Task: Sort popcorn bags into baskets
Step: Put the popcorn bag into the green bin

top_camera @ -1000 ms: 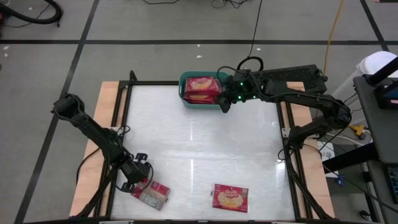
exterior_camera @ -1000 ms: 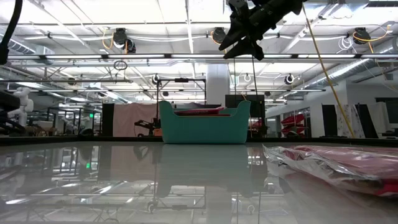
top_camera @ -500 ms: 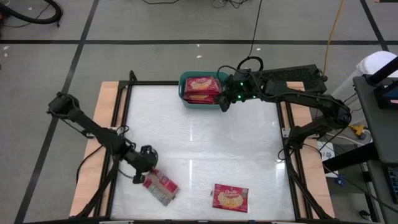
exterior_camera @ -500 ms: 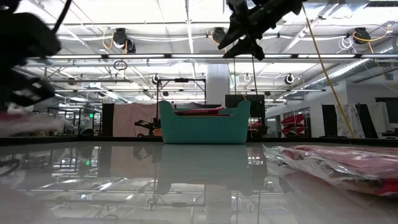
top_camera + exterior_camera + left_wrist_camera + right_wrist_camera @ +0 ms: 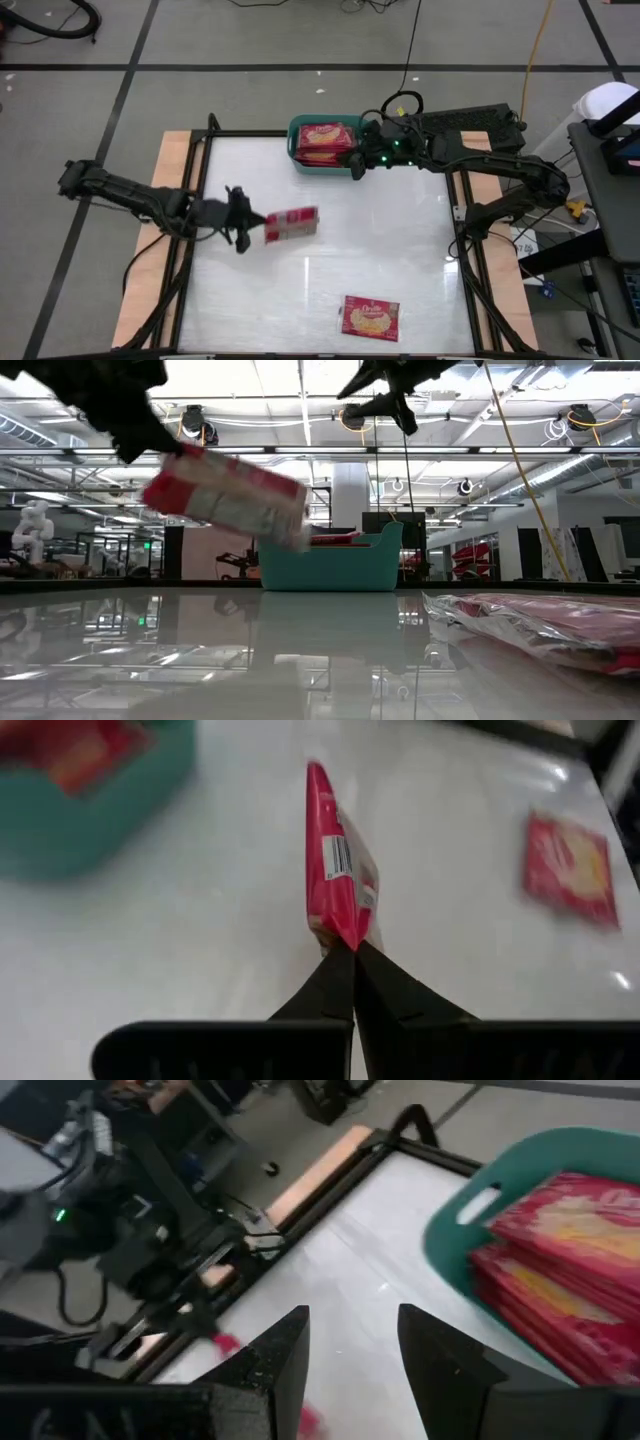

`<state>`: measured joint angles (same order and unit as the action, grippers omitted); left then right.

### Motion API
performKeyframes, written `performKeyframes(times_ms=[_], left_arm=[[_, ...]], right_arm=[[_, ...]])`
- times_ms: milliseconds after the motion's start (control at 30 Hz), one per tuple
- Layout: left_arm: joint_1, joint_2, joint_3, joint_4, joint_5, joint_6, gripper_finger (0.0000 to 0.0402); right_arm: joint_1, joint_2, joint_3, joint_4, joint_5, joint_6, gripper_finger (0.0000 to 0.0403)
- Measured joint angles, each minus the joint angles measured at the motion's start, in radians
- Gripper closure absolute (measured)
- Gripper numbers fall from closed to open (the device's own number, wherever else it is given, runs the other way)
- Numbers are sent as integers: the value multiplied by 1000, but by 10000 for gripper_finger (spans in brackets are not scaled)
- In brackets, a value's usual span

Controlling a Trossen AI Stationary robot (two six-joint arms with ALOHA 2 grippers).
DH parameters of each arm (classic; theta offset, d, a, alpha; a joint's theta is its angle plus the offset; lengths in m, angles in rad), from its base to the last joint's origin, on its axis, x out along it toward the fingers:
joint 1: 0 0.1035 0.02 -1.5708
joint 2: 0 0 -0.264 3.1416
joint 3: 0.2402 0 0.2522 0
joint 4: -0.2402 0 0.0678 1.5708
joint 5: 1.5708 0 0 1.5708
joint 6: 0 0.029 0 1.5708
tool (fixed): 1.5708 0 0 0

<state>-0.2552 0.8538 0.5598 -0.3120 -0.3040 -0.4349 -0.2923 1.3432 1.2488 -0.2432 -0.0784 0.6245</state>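
High view: left gripper pinched shut on popcorn bag edge, aloft; carry up to right gripper by teal basket, hand bag over; right gripper half-open, empty

The table has a smooth, glossy white top that mirrors the ceiling lights, edged by bare pale wood strips and a dark metal frame. The teal basket looks like smooth moulded plastic with a soft sheen. The popcorn bags are shiny, crinkled film: the lifted bag shows red print and a grey-white back with a barcode, and the bag lying on the table catches highlights. The left gripper has matt black fingers.
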Motion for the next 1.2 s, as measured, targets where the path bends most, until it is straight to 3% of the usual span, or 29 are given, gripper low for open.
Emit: performKeyframes(times_ms=[167, 300, 400, 633, 733, 833, 1067, 1200], left_arm=[[138, 10, 90, 20, 18, 137, 401], [236, 13, 159, 30, 34, 229, 401], [296, 13, 216, 30, 35, 315, 401], [409, 14, 334, 33, 35, 475, 400], [445, 15, 374, 31, 49, 516, 401], [471, 22, 405, 38, 75, 542, 400], [498, 77, 434, 64, 141, 560, 398], [498, 115, 435, 132, 147, 541, 398]], right_arm=[[51, -4, 0, 96, 0, -28, 254], [64, -4, 0, 99, 21, 75, 253], [80, -4, 0, 95, 12, 52, 241], [118, -4, 0, 91, 68, -319, 165], [124, -4, -10, 101, 138, -396, 137], [108, -4, -51, 168, 142, -440, 125], [70, 34, -148, 512, 101, -452, 143], [70, 42, -150, 574, 50, -534, 202]])
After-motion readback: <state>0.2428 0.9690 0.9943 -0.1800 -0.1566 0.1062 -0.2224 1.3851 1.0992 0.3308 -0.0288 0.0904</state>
